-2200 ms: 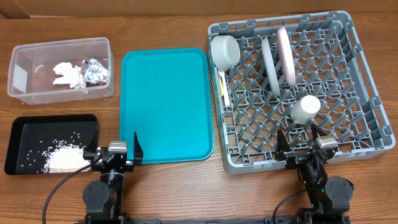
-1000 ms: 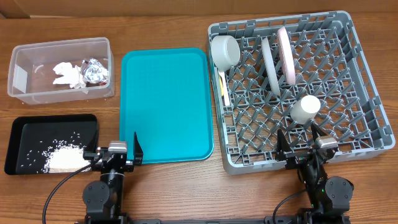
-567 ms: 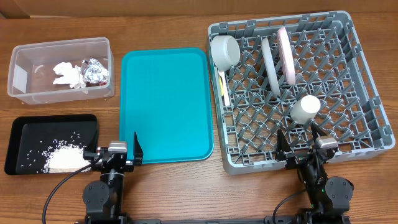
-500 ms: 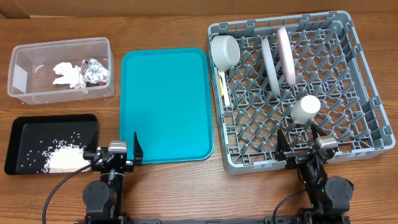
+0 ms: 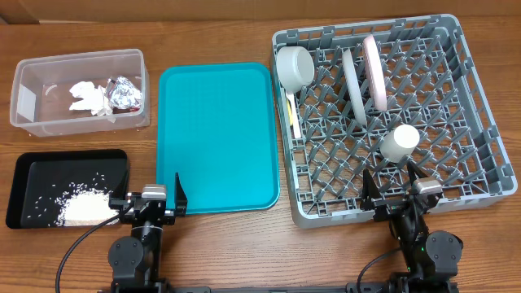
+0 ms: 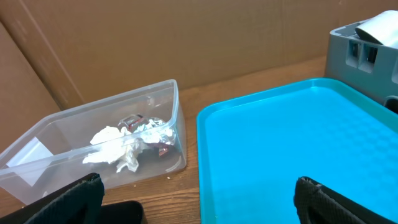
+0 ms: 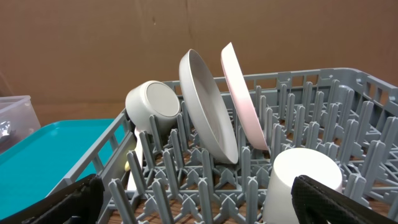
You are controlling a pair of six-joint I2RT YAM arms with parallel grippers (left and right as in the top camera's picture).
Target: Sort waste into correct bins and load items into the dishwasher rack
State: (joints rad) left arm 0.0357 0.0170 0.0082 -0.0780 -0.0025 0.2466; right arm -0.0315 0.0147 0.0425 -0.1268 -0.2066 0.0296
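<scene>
The dishwasher rack (image 5: 486, 122) holds a pale bowl (image 5: 294, 67), two upright plates (image 5: 354, 81) (image 5: 376, 69), a white cup (image 5: 400, 143), and a fork and yellow spoon (image 5: 291, 114) by its left wall. The clear tub (image 5: 24, 122) contains the napkin (image 5: 88, 96) and foil wrapper (image 5: 124, 93). Rice (image 5: 81, 203) lies in the black tray (image 5: 49, 171). My left gripper (image 5: 152, 195) (image 6: 199, 202) stands open at the table's front edge, holding nothing. My right gripper (image 5: 393, 185) (image 7: 199, 202) is open at the rack's front wall, just short of the cup (image 7: 305, 180).
A bare teal tray (image 5: 216, 134) (image 6: 280, 149) lies between the bins and the rack. In the left wrist view the tub (image 6: 171, 99) sits left of the tray. Cardboard walls stand behind the table.
</scene>
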